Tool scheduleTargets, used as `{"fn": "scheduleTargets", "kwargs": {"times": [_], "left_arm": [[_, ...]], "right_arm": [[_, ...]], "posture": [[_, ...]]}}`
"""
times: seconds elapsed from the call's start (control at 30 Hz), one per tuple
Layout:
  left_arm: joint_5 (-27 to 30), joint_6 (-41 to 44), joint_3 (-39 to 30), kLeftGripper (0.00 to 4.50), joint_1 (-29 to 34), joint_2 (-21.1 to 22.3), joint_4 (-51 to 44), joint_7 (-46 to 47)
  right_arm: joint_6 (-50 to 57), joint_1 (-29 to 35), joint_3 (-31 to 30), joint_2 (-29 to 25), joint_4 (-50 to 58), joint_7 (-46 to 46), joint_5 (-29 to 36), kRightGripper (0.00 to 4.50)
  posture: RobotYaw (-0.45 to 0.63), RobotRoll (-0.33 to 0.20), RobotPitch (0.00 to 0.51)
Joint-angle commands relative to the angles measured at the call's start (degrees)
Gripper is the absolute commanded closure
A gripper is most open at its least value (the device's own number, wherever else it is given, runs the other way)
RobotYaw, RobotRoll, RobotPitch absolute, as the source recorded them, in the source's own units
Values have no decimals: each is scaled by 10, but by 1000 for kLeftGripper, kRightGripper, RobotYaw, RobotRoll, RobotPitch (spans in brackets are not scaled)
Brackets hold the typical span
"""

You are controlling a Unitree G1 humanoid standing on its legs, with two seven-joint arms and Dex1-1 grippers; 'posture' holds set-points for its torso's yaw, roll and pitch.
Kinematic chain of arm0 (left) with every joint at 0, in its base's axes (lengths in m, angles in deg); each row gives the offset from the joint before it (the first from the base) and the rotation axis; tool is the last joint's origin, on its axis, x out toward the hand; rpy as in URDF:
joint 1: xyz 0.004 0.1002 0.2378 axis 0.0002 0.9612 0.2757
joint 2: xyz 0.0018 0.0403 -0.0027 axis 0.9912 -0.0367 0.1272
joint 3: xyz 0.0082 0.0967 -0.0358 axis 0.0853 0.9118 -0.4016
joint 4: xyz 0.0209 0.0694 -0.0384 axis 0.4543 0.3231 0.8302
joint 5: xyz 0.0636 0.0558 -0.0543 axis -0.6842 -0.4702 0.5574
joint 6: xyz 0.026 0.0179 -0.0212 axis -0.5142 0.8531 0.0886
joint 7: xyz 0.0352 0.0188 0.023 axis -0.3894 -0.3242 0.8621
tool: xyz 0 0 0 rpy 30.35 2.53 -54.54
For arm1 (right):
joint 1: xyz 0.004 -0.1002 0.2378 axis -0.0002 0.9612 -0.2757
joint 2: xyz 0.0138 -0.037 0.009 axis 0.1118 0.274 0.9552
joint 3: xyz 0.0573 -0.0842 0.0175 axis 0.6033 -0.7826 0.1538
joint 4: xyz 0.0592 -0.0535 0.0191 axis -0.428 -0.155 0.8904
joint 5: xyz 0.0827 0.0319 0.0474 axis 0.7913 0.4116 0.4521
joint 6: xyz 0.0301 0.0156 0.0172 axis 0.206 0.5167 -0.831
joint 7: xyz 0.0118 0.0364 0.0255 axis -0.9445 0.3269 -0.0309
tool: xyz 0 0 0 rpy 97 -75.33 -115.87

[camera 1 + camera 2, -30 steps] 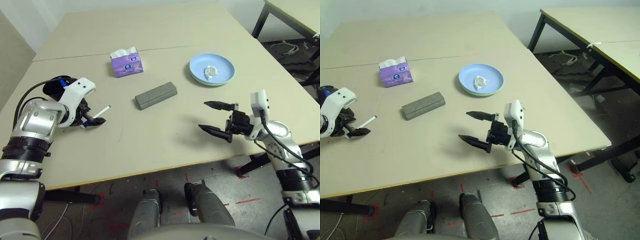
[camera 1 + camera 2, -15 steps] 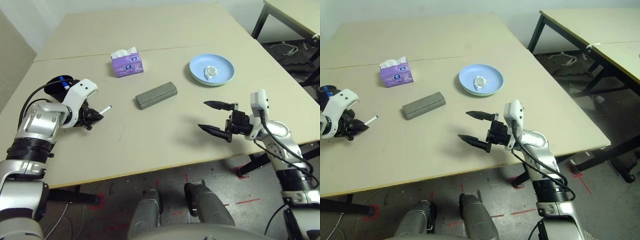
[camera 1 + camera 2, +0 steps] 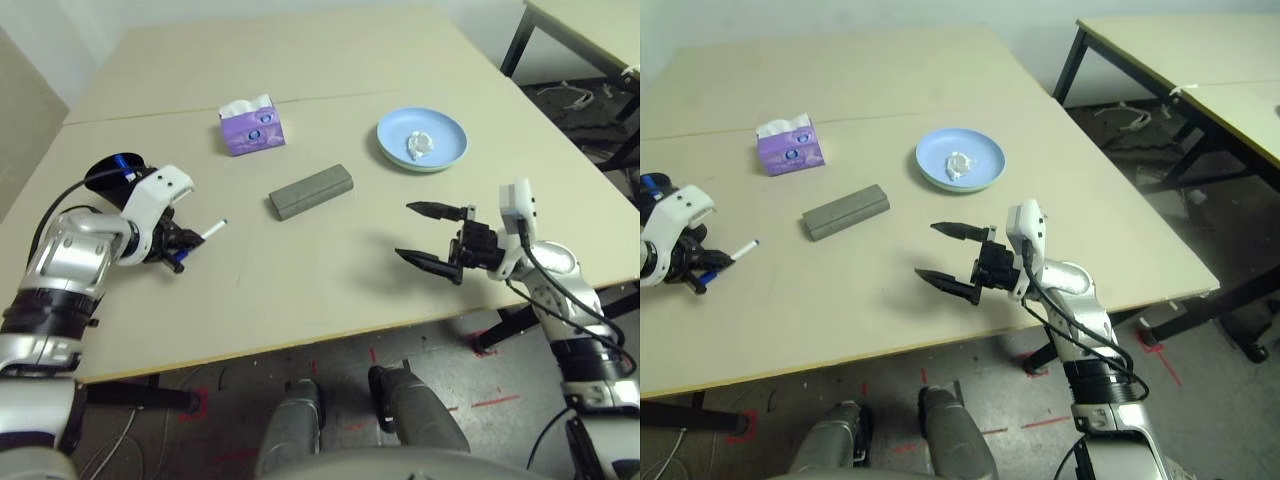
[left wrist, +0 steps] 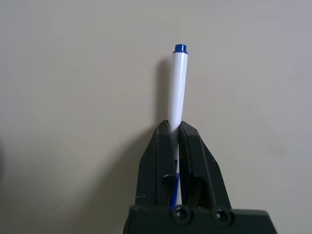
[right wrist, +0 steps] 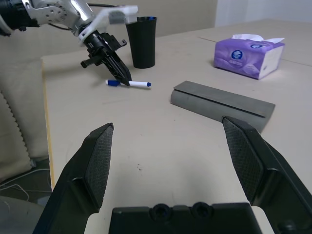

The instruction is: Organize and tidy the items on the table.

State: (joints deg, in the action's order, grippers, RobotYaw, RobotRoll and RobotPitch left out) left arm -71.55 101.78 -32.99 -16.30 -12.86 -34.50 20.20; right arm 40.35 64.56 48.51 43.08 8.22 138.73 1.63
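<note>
My left gripper (image 4: pixel 175 126) is shut on a white marker (image 4: pixel 178 83) with a blue end, held low over the table (image 3: pixel 330 270) at its left side. The same marker (image 5: pixel 130 84) shows beside the black cup (image 5: pixel 141 41). That cup (image 3: pixel 108 170) stands just behind my left wrist, with something blue at its rim. The grey glasses case (image 3: pixel 311 190) lies mid-table. A paper wad (image 3: pixel 420 145) sits on the light-blue plate (image 3: pixel 450 135) at the far right. My right gripper (image 3: pixel 405 231) hovers open and empty near the front right.
A purple tissue box (image 3: pixel 252 125) stands behind the case, near the table's seam. Another table (image 3: pixel 1200 60) stands off to the right. Bare tabletop lies between my two grippers, and the front edge is close below them.
My left gripper has closed on the marker, which it was open around a second ago, and has drawn slightly toward me. The right arm has not moved.
</note>
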Motion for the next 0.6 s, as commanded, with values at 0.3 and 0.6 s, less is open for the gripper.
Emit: {"fn": "scheduleTargets", "kwargs": {"times": [0.3,0.6], "left_arm": [[161,-39,-242,4488,-26,-116,-82,149],[133,-168,-342,4488,24,-163,-88,319]], "right_arm": [[22,-12,10,9,-11,-60,-14,0],[7,-11,2,4,-37,-69,-29,0]], "posture": [[-149,0,139],[-130,0,135]]}}
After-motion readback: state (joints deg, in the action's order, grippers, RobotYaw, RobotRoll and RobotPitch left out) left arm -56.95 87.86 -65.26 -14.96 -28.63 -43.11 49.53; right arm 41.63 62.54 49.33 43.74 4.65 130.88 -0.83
